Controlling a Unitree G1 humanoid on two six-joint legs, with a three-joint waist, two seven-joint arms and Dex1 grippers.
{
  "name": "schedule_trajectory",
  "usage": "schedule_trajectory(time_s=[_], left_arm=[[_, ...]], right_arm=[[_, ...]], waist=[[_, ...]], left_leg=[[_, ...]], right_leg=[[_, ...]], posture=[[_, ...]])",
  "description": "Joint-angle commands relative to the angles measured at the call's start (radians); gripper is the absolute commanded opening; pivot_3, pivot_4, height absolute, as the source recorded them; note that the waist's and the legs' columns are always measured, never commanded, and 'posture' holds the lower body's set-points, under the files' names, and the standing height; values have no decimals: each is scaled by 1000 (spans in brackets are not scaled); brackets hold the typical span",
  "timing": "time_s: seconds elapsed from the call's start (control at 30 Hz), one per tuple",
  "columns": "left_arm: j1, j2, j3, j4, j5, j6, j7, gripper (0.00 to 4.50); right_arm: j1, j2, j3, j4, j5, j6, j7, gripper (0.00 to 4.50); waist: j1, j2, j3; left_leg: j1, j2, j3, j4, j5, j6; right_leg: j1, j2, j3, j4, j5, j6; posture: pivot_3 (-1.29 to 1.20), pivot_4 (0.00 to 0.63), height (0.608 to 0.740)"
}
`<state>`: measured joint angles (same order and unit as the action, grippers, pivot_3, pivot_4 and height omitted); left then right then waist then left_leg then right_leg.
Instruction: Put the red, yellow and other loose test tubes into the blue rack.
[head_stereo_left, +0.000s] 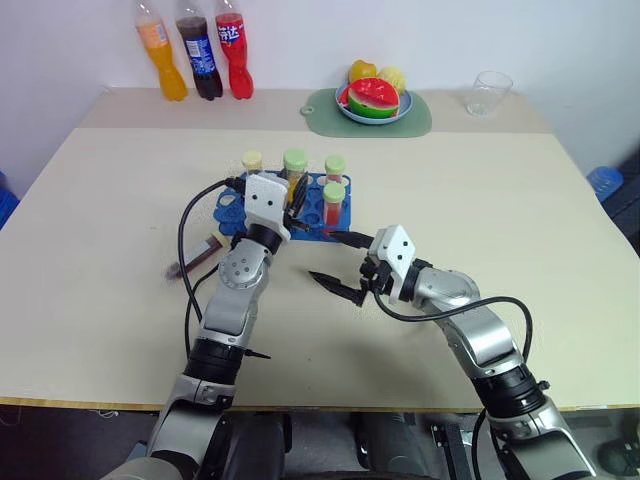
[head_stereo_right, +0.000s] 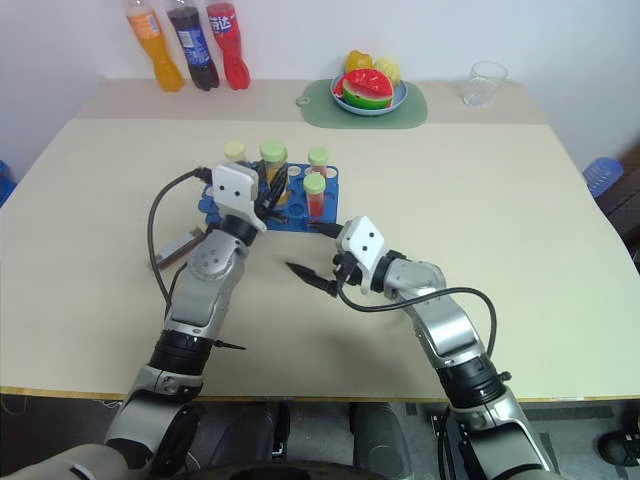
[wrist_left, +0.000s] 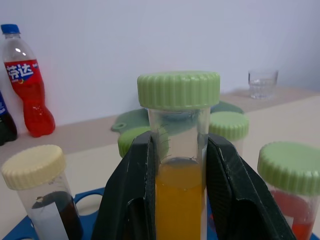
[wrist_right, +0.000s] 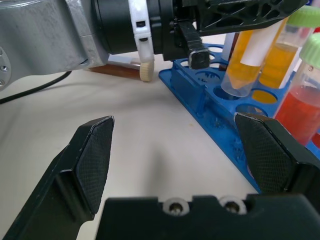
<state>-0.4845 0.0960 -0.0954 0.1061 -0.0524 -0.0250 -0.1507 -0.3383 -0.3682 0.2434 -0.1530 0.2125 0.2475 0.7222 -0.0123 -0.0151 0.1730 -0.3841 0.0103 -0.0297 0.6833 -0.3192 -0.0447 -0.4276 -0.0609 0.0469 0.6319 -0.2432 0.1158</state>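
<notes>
**Lowering a yellow tube toward the blue rack, with little room for error**

Hovering over the low blue plastic rack with rows of round holes (head_stereo_left: 318, 215), my left gripper (wrist_left: 176, 200) is clamped on a clear capped tube of yellow-orange liquid with a pale green lid (wrist_left: 178, 150); both black fingers (wrist_left: 131, 200) press its sides just below the cap; in the right wrist view the rounded bottom of that tube sits just above a hole, slightly tilted, not yet seated. My right gripper (head_stereo_left: 345, 265) waits on the near side of the rack with its jaws spread wide and nothing between them. A clear tube of dark brown liquid with a cream cap (wrist_right: 131, 71) lies flat on the pale tabletop (head_stereo_left: 480, 190) beside the left end of the rack, partly hidden by my left arm; other capped tubes, among them a red-filled one with a green lid (head_stereo_left: 333, 203), already stand upright in the rack.

My worry is the tilt; if the tube comes down off-centre, I judge its tip could catch the rim of the hole and shove the light rack along the table, or rock the neighbours standing close by; letting go before it is seated could leave it leaning or toppling out. The left arm's cable (head_stereo_left: 190, 225) loops close to the brown tube and might drag or roll it.
</notes>
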Motion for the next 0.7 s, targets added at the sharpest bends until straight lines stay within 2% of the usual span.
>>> schedule_trajectory(time_s=[0.03,0.7], left_arm=[[-3,8,-7,-30,23,29,-12,804],[12,11,5,-50,68,121,10,804]], right_arm=[[10,8,-25,-48,5,-12,-15,4267],[14,18,-8,-34,3,-18,-17,4267]], waist=[[0,0,0],[-1,0,0]], left_leg=[[0,0,0,0,0,0],[4,0,0,0,0,0]], right_leg=[[0,0,0,0,0,0],[3,0,0,0,0,0]], posture=[[0,150,734],[0,150,734]])
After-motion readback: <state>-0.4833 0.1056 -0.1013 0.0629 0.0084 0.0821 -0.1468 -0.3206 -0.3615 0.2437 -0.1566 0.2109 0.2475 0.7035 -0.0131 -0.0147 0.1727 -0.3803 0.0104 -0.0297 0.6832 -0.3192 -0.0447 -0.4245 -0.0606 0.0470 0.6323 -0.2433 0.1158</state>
